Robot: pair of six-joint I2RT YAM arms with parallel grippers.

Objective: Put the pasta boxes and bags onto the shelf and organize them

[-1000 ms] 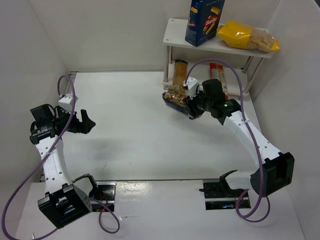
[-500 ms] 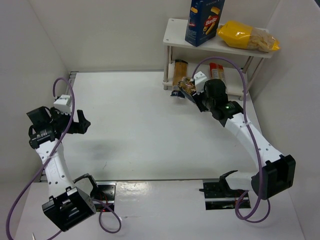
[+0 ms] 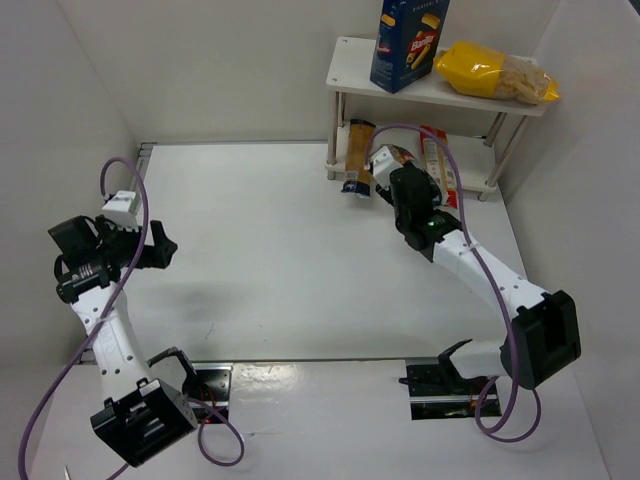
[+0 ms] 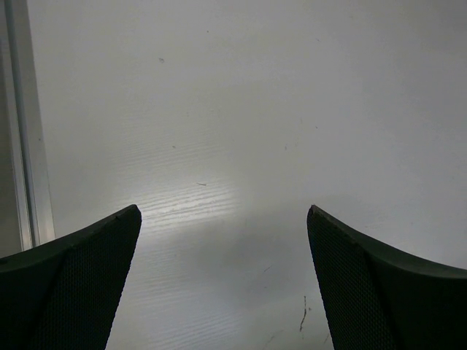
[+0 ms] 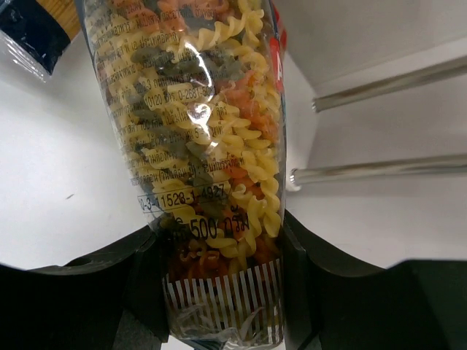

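My right gripper is shut on a clear bag of spiral pasta, held at the front of the shelf's lower tier. The bag sits between an orange spaghetti pack and a red one. In the right wrist view the bag fills the gap between both fingers, and two metal shelf legs show to its right. A tall blue box and a yellow bag rest on the top board. My left gripper is open over bare table, nothing between its fingers.
White walls close in the table at the left, back and right. The shelf stands in the back right corner. The dark blue end of the orange pack lies just left of the held bag. A metal rail runs along the table's left edge.
My right arm has carried the bag from above the table in front of the shelf up and back to the lower tier. The left arm has drawn back slightly to the left.
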